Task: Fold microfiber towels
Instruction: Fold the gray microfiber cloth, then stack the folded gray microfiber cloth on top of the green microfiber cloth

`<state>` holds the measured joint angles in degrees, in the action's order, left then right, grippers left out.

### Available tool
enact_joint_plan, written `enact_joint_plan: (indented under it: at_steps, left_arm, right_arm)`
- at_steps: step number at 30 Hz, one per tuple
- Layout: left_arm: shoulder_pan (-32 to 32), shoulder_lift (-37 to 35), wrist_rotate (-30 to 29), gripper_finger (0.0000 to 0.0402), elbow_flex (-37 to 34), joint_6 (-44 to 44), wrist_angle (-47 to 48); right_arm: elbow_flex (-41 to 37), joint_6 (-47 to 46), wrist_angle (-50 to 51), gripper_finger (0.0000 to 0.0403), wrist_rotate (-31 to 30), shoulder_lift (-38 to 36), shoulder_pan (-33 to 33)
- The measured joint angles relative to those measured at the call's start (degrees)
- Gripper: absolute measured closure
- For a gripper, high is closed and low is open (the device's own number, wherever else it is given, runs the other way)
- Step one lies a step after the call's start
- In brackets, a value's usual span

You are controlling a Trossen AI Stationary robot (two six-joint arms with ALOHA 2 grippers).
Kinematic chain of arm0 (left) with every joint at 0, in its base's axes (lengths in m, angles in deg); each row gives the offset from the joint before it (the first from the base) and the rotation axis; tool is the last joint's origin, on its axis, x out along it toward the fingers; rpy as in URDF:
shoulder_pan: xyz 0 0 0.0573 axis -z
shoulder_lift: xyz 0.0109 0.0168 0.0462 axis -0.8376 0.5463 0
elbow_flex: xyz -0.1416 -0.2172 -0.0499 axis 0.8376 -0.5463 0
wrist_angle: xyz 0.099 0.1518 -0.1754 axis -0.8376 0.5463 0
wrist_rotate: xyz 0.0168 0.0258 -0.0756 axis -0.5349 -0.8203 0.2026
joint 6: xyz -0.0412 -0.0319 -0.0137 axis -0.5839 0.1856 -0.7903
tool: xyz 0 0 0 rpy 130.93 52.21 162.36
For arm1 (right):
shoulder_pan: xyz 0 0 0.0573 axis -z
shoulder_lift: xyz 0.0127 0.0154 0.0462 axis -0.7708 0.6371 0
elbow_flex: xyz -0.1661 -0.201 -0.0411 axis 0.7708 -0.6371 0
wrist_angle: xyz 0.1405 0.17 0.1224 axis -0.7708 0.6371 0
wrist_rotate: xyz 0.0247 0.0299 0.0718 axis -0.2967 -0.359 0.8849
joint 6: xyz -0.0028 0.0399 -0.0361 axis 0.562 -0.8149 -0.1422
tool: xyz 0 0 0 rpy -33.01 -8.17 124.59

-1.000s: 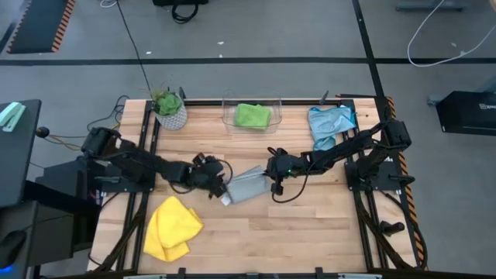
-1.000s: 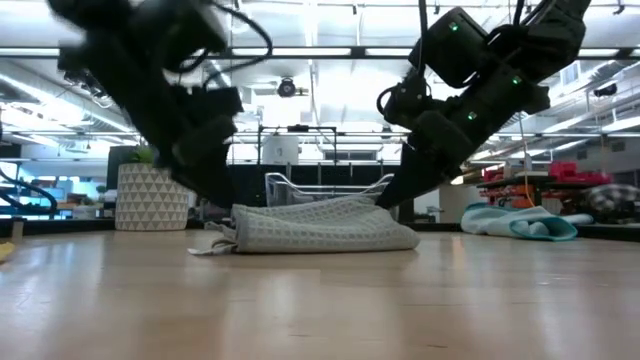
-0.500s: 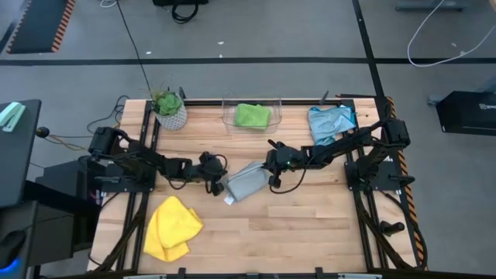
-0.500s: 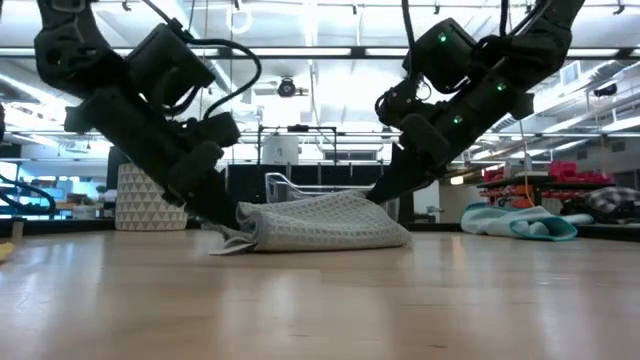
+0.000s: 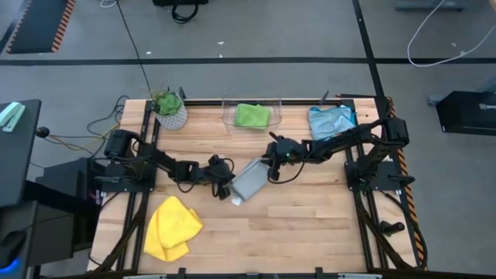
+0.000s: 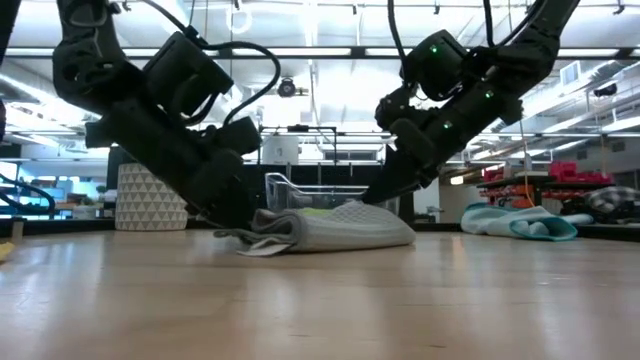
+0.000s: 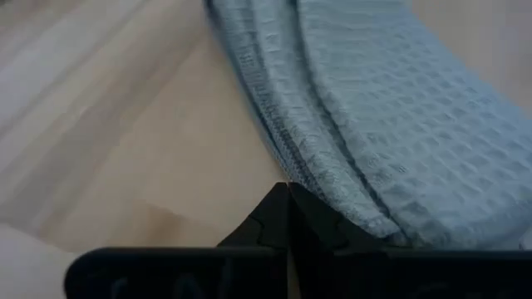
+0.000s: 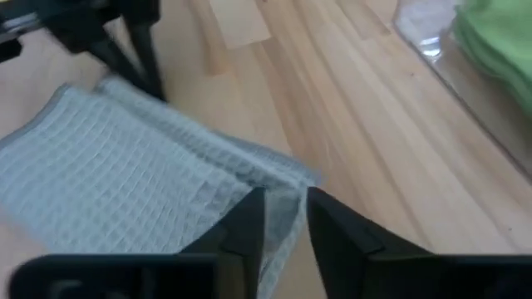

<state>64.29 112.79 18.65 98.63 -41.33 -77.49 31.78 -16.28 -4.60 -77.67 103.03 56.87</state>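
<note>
Over that last second you'd swung the grey towel (image 5: pixel 249 179) round in about the same spot. It went from lying roughly level to sitting slanted, and both arms moved with it.

At this point the left gripper (image 5: pixel 227 184) had its jaws pressed together right at the towel's lower-left edge. The left wrist view showed the tips closed against the layered hem, but I couldn't tell if any fabric was actually pinched between them. The right gripper (image 5: pixel 271 170) was at the opposite, upper-right corner, jaws a little apart with the folded edge sitting in the gap, so it looked more like letting go than gripping.

The grey one was already a compact folded stack in the middle of the table (image 5: pixel 310 225). The green towel (image 5: pixel 253 115) was folded and in the bin, so that one looked finished.

What was left, as far as I could judge:
- yellow towel (image 5: pixel 171 227), loose heap at the front left
- blue towel (image 5: pixel 330 124), crumpled at the back right
- grey one probably still needed to go in the bin

So roughly halfway.
</note>
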Motion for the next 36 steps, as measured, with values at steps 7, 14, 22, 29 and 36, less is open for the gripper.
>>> enact_joint_plan:
  at_steps: [7, 14, 22, 29, 36]
  left_arm:
    - [0.82, 2.00, 0.19, 0.0393, 0.05, -0.62, -4.07]
    - [1.55, 6.02, 0.27, 0.0393, 0.29, -1.55, -10.54]
    - [1.84, 6.99, 0.99, 0.0387, 0.47, -0.35, -13.22]
    - [2.62, 6.79, 1.56, 0.0394, 0.49, 0.71, -13.99]
    - [3.22, 0.75, 0.85, 0.0386, 0.47, 1.28, -6.16]
  right_arm:
    - [0.02, 1.68, 0.10, 0.0224, 0.12, -1.70, 1.55]
    - [0.11, 0.25, 1.77, 0.0281, 5.76, -7.69, 0.71]
    - [0.04, -0.40, -8.32, 0.0383, 7.33, 2.65, -1.12]
    - [0.07, 0.87, -18.46, 0.0391, 7.33, 12.28, -0.43]
    - [0.23, 1.58, -26.01, 0.0391, 7.40, 18.73, 0.83]
